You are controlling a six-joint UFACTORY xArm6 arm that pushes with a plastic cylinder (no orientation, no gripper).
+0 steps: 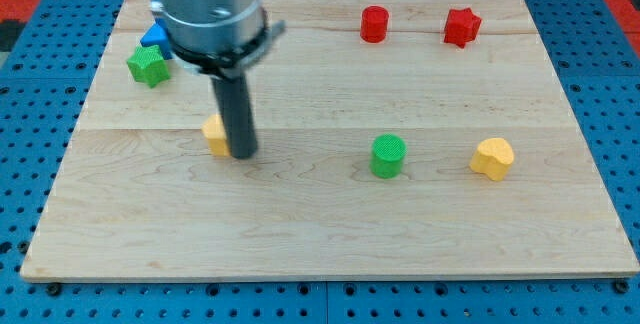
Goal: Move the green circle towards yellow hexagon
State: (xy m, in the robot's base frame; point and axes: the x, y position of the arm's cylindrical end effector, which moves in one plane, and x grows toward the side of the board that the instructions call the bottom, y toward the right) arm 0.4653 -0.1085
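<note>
The green circle (388, 155) stands on the wooden board (330, 234) right of the middle. The yellow hexagon (214, 134) lies left of the middle, mostly hidden behind my rod. My tip (241, 154) rests on the board right beside the yellow hexagon, on its right side, and far to the left of the green circle.
A yellow heart-shaped block (492, 158) lies right of the green circle. A red cylinder (374, 24) and a red star (461, 26) sit near the view's top right. A green star (148, 65) and a blue block (155, 36) sit at the top left, by the arm's body.
</note>
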